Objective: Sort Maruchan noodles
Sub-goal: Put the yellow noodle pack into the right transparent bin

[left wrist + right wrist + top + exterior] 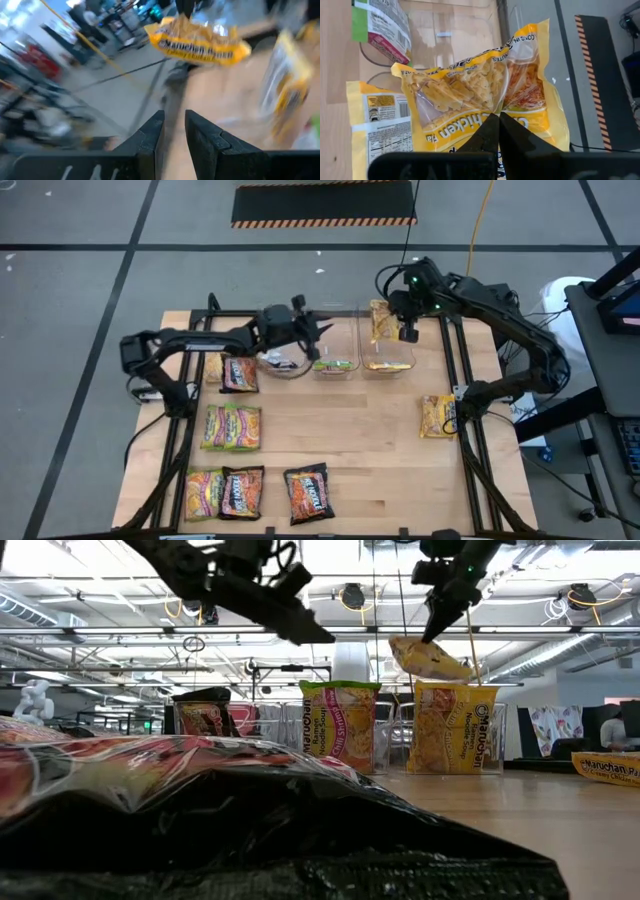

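Note:
Maruchan noodle packets lie flat on the wooden table: black-and-red ones (308, 492), green-and-pink ones (232, 427) and a yellow one (438, 416). Three clear bins stand along the far side. The middle bin holds an upright green packet (340, 725), the right bin (390, 358) an upright yellow one (455, 728). My right gripper (405, 330) is shut on another yellow packet (430, 658) above the right bin. My left gripper (174, 131) hovers above the left and middle bins, open by a narrow gap, with nothing between its fingers. My right gripper pinches the yellow packet between its two fingertips, at a puckered spot on its clear wrapper (495, 111). The fingers slant down from above. The packet hangs tilted below them, lifted clear above the right bin and the packet standing in it.
The left bin (283, 362) holds a black packet (205, 710). A black packet (250, 830) lies right before the low camera and blocks the near table. Dark frame rails (465, 430) run along both table sides. Bare wood (350, 430) lies in the middle.

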Controlling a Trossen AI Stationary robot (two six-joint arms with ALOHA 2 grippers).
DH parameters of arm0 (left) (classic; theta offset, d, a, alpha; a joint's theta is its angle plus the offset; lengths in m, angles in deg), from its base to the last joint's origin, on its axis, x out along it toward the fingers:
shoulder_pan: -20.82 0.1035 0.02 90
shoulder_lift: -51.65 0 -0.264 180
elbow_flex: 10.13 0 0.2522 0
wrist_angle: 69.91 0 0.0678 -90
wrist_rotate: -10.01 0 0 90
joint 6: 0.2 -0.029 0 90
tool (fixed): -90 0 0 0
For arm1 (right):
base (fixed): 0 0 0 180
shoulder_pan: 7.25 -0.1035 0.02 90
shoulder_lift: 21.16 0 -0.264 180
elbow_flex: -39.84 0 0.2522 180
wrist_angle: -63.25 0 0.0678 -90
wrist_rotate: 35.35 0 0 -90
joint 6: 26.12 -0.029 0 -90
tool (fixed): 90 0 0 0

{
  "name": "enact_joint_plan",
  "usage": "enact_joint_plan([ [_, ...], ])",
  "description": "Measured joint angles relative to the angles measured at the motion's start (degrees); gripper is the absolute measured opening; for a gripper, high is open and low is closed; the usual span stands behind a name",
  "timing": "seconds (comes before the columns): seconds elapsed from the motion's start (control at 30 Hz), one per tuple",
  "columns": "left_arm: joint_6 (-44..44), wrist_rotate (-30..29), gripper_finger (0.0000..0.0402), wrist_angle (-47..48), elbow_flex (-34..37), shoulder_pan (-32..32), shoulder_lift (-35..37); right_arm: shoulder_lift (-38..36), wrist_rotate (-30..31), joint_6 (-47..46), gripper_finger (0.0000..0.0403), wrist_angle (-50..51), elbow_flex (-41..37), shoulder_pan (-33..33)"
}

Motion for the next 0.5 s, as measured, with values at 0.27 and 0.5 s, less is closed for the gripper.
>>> enact_joint_plan([
  [0.27, 21.45, 7.17, 0.0083, 2.60, -12.47, 0.69, -7.79, -0.85, 0.05, -0.02, 0.0000, 0.00, 0.00, -0.02],
  [0.5, 36.61, 9.20, 0.0083, 3.89, -21.02, 0.47, -12.70, -0.87, 0.10, -0.02, 0.0000, 0.00, 0.00, -0.02],
])
